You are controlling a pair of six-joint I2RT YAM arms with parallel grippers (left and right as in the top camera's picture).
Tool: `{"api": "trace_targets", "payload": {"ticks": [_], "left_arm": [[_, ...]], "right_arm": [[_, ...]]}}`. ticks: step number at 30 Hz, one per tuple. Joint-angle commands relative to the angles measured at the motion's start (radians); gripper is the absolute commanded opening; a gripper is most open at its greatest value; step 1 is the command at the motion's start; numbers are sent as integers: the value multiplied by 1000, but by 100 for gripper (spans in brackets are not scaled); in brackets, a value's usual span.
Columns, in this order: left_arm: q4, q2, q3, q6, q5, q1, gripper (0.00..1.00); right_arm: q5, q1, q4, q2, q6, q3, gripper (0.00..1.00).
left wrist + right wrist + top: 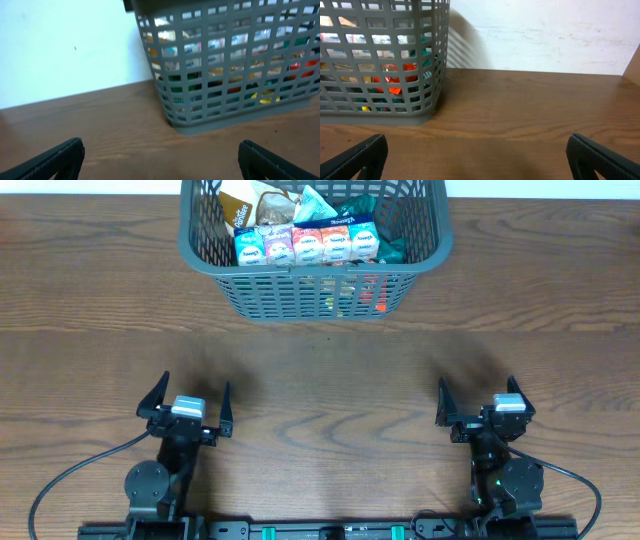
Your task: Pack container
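**A:** What fills most of the view?

**B:** A brown wooden table (pixel 320 370), broad and streaked with grain. A plain white wall (pixel 65 50) rises behind its far edge.

**A:** And where is the container?

**B:** The container (pixel 300 298) is a large dark grey plastic basket, rectangular with rounded corners, slotted lattice walls and a thick rim. It stands on the table at the far middle, well apart from both arms. From the left wrist it lies ahead and to the right. From the right wrist it lies ahead and to the left.

**A:** How do the tools stand?

**B:** The left gripper (pixel 193 390) is at the near left, its black fingers spread wide and holding nothing. The right gripper (pixel 477 388) is at the near right, also spread wide and holding nothing. Both face the basket.

**A:** What is inside it?

**B:** Five small cartons (pixel 308 245) with white, blue and pink labels stand side by side against the near wall. Behind them are a brown packet (pixel 238 205) on the left and teal wrappers (pixel 360 205) on the right. An orange packet (pixel 394 90) shows low down through the lattice.
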Motion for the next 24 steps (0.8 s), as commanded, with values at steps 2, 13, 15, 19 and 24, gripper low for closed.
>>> {"api": "trace_targets", "payload": {"ticks": [2, 13, 15, 19, 24], "left_arm": [[-54, -27, -2, 10, 7, -4, 99], [-140, -27, -2, -63, 7, -8, 99], [-140, -27, -2, -63, 7, -9, 99], [-140, -27, -2, -63, 7, -9, 99], [-139, -27, -2, -63, 7, -8, 99]], "right_arm": [[13, -7, -4, -6, 3, -2, 99], [14, -7, -4, -6, 3, -2, 99], [14, -7, -4, -6, 3, -2, 99], [14, -7, -4, -6, 3, -2, 99], [14, -7, -4, -6, 3, -2, 99]]}}
